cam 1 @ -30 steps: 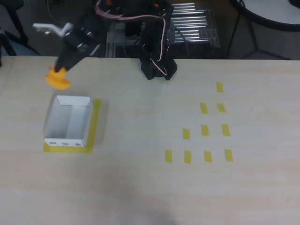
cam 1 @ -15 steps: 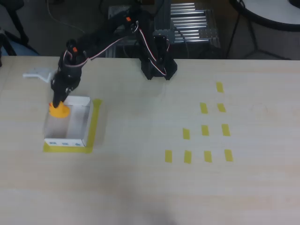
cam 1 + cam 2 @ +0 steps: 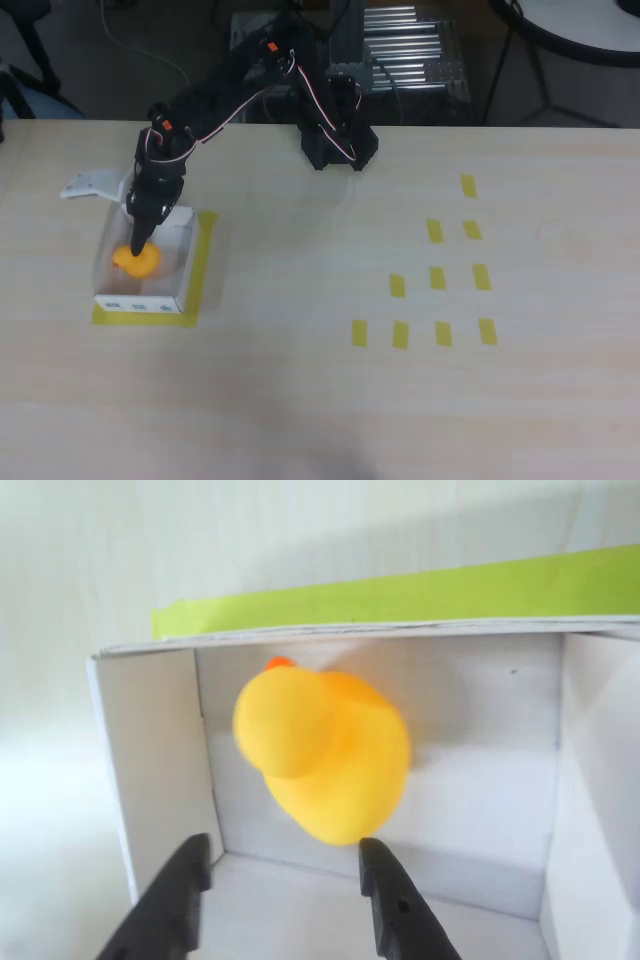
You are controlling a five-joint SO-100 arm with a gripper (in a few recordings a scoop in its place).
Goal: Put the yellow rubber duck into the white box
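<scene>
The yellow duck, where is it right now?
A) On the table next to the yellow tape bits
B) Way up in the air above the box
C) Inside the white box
C: the yellow rubber duck sits between the walls of the white box, with the gripper open just behind it.
</scene>
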